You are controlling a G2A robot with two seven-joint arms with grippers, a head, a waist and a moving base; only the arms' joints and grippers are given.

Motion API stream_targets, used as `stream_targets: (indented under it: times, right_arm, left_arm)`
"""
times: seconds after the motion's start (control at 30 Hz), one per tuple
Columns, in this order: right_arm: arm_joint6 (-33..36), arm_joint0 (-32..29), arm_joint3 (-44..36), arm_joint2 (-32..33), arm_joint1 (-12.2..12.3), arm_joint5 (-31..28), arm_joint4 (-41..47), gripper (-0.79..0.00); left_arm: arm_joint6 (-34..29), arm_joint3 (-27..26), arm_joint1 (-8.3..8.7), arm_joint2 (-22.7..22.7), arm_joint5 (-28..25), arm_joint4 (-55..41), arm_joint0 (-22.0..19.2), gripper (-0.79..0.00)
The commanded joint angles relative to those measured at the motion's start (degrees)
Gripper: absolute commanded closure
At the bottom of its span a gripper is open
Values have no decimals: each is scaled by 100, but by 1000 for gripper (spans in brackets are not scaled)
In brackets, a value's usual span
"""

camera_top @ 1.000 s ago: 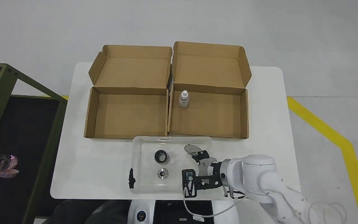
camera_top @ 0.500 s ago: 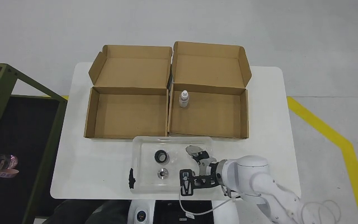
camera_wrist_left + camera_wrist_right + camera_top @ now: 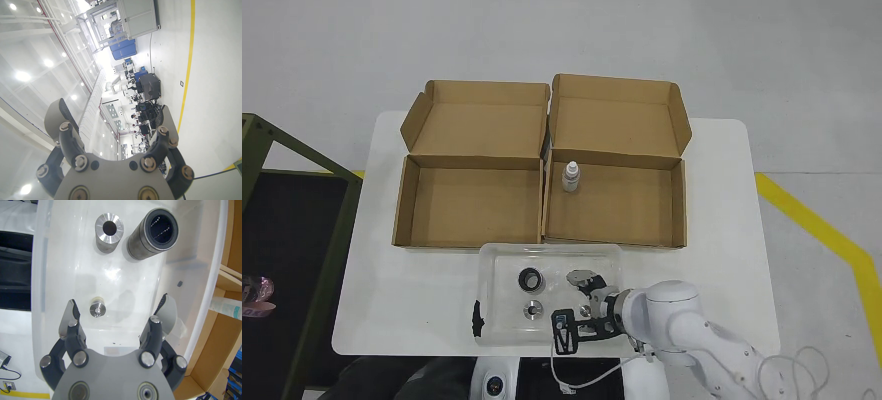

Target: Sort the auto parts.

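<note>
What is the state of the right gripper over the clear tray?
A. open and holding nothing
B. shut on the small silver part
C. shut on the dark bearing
A: the right gripper has its jaws wide apart above the clear tray, and the small silver part stands free on the tray floor.

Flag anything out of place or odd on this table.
Nothing is tipped or spilled. Two small oddities: dark specks lie on the floor of the bin, like debris, and a white bottle stands alone in one box.
</note>
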Motion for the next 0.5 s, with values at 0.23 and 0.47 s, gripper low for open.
stream_targets:
  times: [0.23, 0.47]
  right_arm:
    - [150, 165, 143, -254, 37, 150, -29, -650]
    - [283, 350, 200, -503, 99, 282, -84, -613]
  left_arm:
    - [0, 0, 0, 0, 0, 0, 0, -785]
    - [0, 0, 0, 0, 0, 0, 0, -785]
